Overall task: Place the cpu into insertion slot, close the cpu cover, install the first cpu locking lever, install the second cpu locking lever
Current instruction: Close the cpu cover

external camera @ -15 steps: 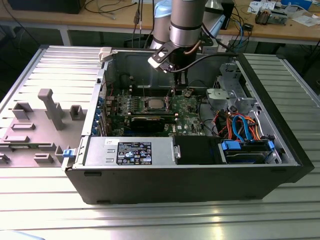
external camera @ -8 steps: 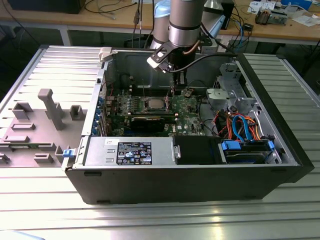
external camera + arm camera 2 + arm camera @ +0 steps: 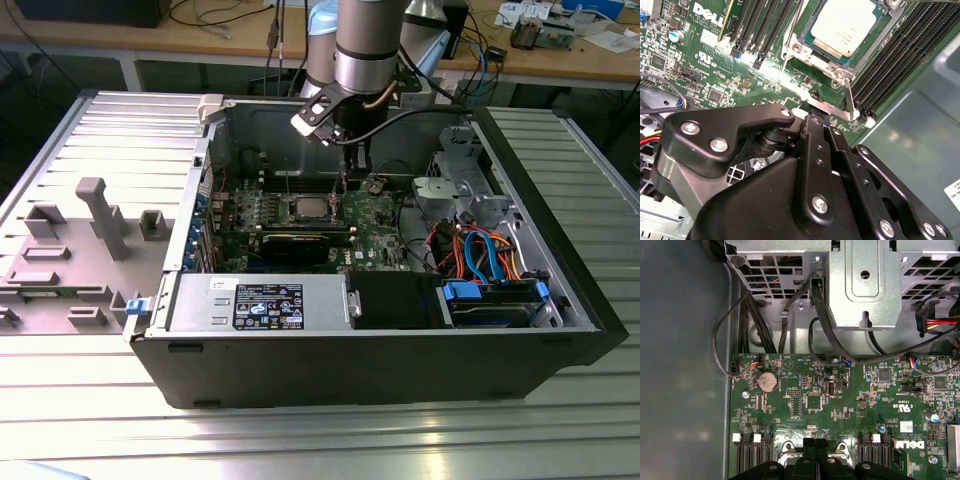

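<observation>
The cpu (image 3: 847, 25) lies flat in the insertion slot (image 3: 798, 48), its silver top facing up. The cpu cover (image 3: 816, 59) stands open beside it as a silver frame. A thin wire locking lever (image 3: 849, 97) shows at the socket's side. My gripper (image 3: 813, 102) is shut, with its black fingertips (image 3: 809, 444) right at the cover's edge, just off the socket's edge. Whether they grip the cover I cannot tell. In the exterior view the gripper (image 3: 352, 183) hangs inside the computer case, to the right of the cpu (image 3: 309, 208).
Black memory slots (image 3: 890, 55) flank the socket on both sides. A metal drive cage (image 3: 865, 285) with black cables (image 3: 820, 330) stands to the right of the green board (image 3: 805, 400) in the exterior view. The case wall (image 3: 920, 130) is close. A grey fixture (image 3: 100, 215) stands on the exterior view's left.
</observation>
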